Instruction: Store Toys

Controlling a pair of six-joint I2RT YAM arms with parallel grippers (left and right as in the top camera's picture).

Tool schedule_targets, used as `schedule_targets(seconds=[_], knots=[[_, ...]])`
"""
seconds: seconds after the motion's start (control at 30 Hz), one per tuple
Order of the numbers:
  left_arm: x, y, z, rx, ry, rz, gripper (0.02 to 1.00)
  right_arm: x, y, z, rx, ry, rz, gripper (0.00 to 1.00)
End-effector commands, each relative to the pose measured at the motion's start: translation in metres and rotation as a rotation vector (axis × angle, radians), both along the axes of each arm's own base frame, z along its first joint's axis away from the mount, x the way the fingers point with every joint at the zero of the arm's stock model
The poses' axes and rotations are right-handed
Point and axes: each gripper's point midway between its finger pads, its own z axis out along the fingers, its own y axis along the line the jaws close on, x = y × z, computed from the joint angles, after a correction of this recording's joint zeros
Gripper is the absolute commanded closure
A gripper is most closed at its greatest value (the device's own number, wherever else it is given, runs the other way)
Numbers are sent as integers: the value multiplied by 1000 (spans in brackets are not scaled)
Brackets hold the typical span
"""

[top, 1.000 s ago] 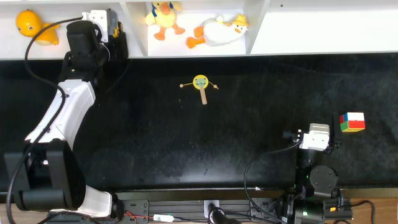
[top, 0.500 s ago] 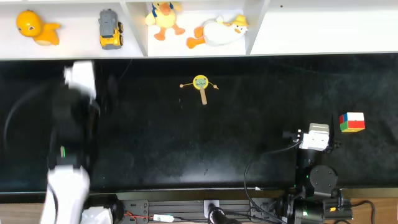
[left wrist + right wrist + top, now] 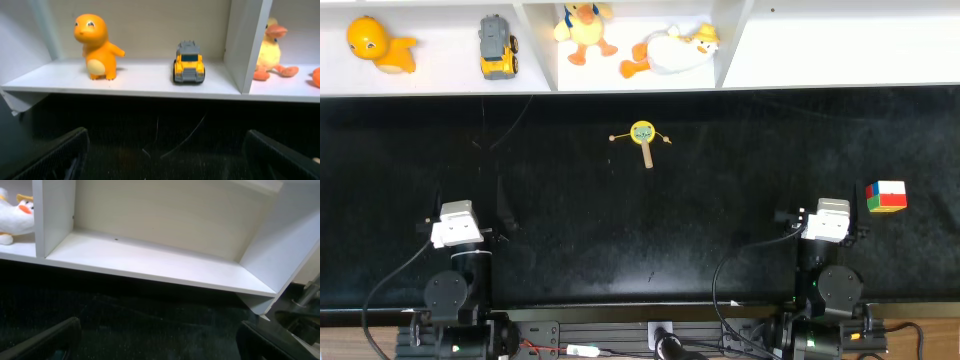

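Moved: left arm, withdrawn from the shelf (image 3: 820,60) to its base at the counter's (image 3: 620,230) near edge, left side. The toy truck (image 3: 497,47), which that arm's tool covered a second ago, now stands free in the shelf's left compartment. Right arm, rattle and cube unchanged.

Left tool (image 3: 165,157): fingers spread wide, nothing between them, facing the shelf's left compartment from above the counter's near-left part.

Right tool (image 3: 160,345): fingers spread wide, nothing between them, at the counter's near edge, right side, facing the shelf's right compartment.

Shelf: white, three compartments, along the counter's far edge.

Left compartment:
- orange figure (image 3: 375,42), upright, toward the left end
- toy truck, grey and yellow, upright on its wheels, beside the divider, well apart from the figure

Middle compartment:
- yellow duck (image 3: 584,30), plush, sitting upright at the left
- white duck (image 3: 670,50), plush, lying on its side at the right, just beside the yellow one

Counter, black surface:
- rattle (image 3: 643,138), yellow disc on a wooden handle, lying flat near the far edge, about midway along it
- cube (image 3: 886,196), coloured faces, near the right edge, beside the right arm
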Motion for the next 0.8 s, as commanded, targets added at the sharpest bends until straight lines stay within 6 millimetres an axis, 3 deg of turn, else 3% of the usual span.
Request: schedule_targets(seconds=[0.03, 0.8], knots=[[-1, -11, -22, -12, 80, -60, 20, 0, 0, -4, 4, 2, 1, 5], [-1, -15, -22, -13, 80, -88, 20, 0, 0, -4, 4, 2, 1, 5]])
